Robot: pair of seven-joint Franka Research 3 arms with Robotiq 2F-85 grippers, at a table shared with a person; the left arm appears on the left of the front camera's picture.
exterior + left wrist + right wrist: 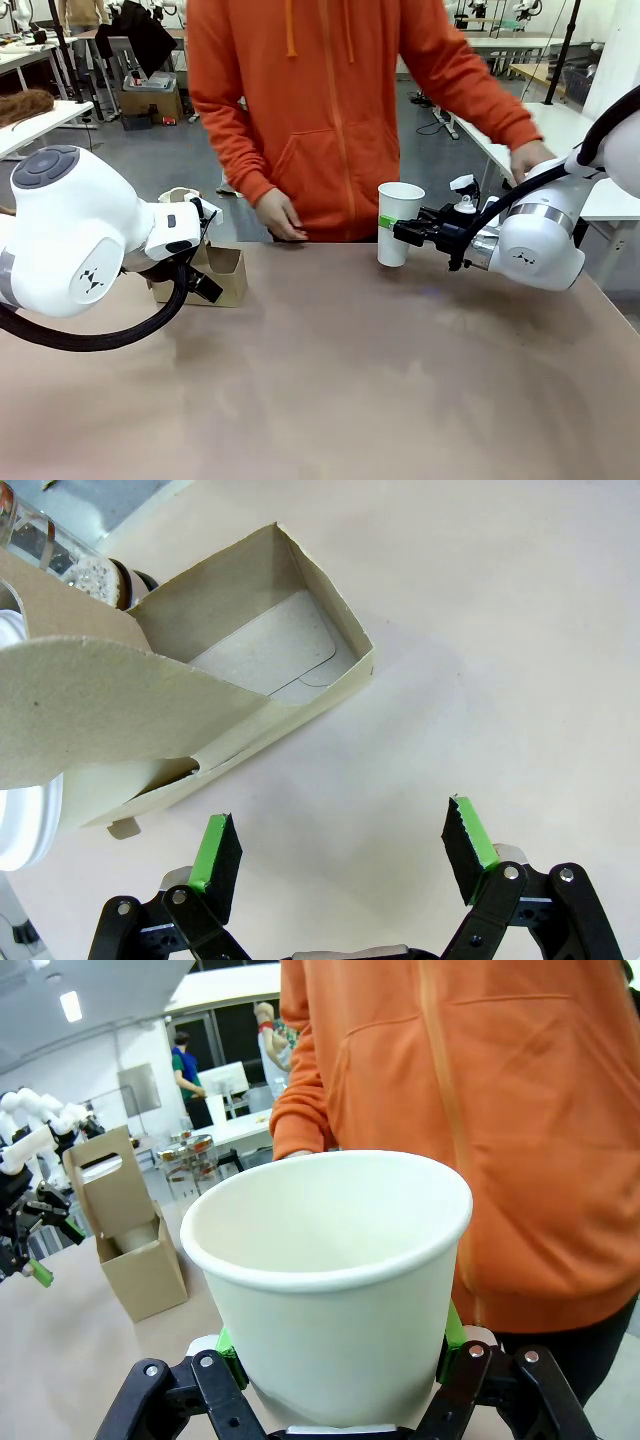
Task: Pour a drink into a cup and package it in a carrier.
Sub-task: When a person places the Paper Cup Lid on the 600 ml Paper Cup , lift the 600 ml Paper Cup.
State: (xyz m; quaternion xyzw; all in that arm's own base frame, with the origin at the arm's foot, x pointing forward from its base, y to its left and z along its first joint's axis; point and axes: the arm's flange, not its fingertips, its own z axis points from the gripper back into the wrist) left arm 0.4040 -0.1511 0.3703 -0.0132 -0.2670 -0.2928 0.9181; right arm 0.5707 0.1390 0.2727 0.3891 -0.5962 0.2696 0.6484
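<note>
**Surface and room.** A matte brown table spans the foreground. Beyond it are a grey floor and white work tables. A person in an orange hooded top stands at the far edge, one hand at the table's rim and the other hand on a neighbouring white table.

**Arm poses.** The right arm reaches in level, its wrist horizontal. The right gripper is clamped on the cup from the side, with green pads on opposite walls below the rim. The cup is upright; whether its base touches the table cannot be told. The left arm is bent low over the table, and the left gripper points down with its jaws wide apart and nothing between them.

**View differences.** The left wrist view shows the carrier ahead of the fingertips, offset toward the left finger and clear of both pads. One slot is open to its cardboard floor, and a glass jug lies just past its far wall. The right wrist view looks into the cup, showing a white inner wall. Well beyond those jaws, on the left finger's side, the carrier stands with its handle panel upright and a white object in one slot.
</note>
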